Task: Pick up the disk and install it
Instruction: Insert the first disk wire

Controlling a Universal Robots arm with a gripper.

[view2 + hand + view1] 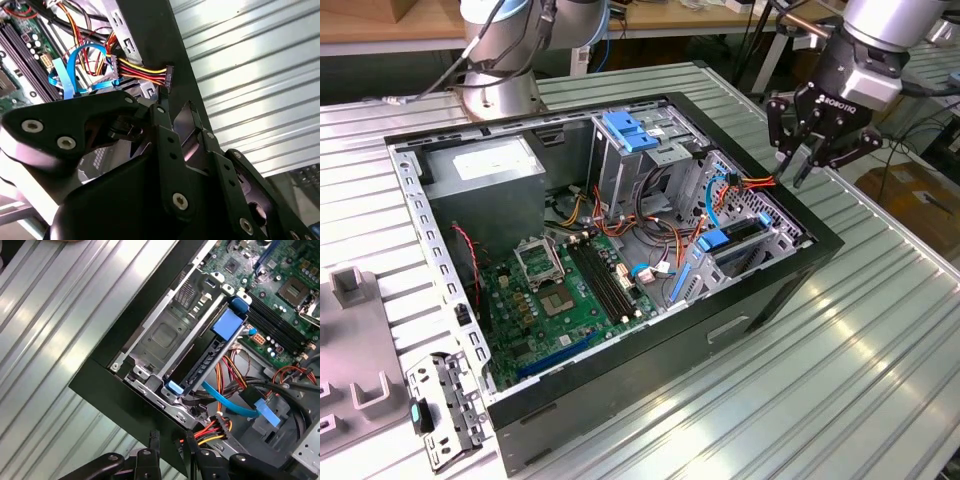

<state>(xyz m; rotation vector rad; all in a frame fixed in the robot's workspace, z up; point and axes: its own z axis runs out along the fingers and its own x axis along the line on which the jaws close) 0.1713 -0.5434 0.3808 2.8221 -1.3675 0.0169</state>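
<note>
Disk (201,366): flat blue-railed slab in sheet-metal cage (165,337).

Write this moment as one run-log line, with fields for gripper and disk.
gripper above case rim, fingers apart, empty | disk seated in drive bay, not held

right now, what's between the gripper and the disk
An orange-and-red wire bundle lies between the gripper and the disk, in the exterior view.

Ribbed metal table (865,385): open computer case (650,372), metal bracket (445,408).
</note>
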